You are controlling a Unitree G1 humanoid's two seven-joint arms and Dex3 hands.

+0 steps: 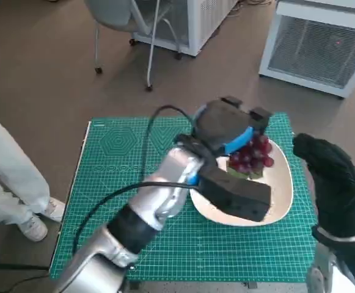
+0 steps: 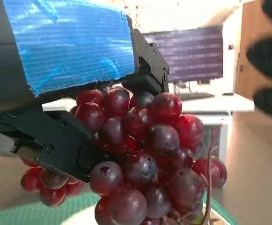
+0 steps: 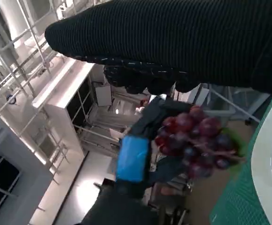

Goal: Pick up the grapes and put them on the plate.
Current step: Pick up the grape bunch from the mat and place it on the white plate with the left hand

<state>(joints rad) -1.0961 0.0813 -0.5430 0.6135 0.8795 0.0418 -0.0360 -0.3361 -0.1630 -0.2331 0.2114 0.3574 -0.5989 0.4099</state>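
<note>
Head view: a small table covered by a green cutting mat [image 1: 122, 183] printed with a white grid stands on a brown floor [image 1: 36, 73]. A white oval plate [image 1: 281, 201] lies on the mat near the table's right edge. The left hand [image 1: 226, 131], black with blue tape across its back, is over the plate and holds a bunch of dark red grapes [image 1: 252, 155]; the bunch hangs over the plate's far half, and whether it touches the plate cannot be told here. The right hand [image 1: 330, 177], in a black knitted glove, is raised just past the table's right edge, fingers apart and holding nothing. Beyond the table's far edge are the legs of a grey chair [image 1: 128, 36] and two white cabinets [image 1: 318, 43] with slatted fronts. A person's pale trouser leg and white shoe [image 1: 33, 227] show beside the table's left edge.

Left wrist view: the blue-taped back of the left hand [image 2: 70, 42] fills one side, and its black fingers [image 2: 56, 143] are wrapped around the grapes [image 2: 150, 150]. A strip of green mat and the pale plate show beneath the bunch. Behind are a white desk and a dark screen.

Right wrist view: the gloved right hand [image 3: 173, 42] forms a dark band, nothing in it. Past it, the left hand [image 3: 136, 154] carries the grapes [image 3: 196, 140] above the mat's edge, beside the white plate rim [image 3: 269, 164]. White shelving and railings fill the room behind.
</note>
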